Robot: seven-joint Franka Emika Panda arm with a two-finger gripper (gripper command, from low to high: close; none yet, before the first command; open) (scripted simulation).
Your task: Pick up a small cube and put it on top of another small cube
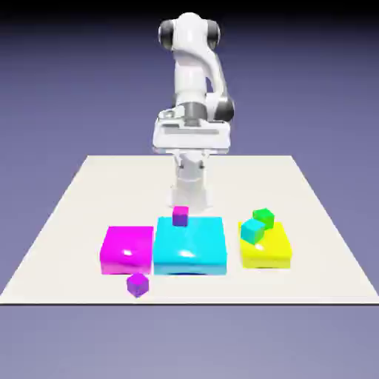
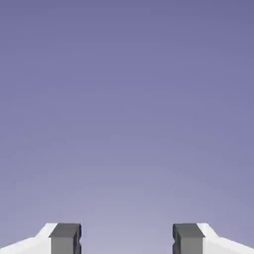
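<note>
The white two-finger gripper (image 2: 127, 240) stood open and empty above the table. The small purple cube (image 1: 138, 284) lay just before the magenta block (image 1: 126, 249); a good approach would descend squarely, jaws straddling its flat faces.

my gripper (image 2: 127, 240): fingers apart, nothing between, only backdrop ahead | below, toward the table's (image 1: 74, 222) near edge: magenta block (image 1: 126, 249), cyan block (image 1: 189, 246), yellow block (image 1: 266, 246) fill a row | bare table on either side
</note>
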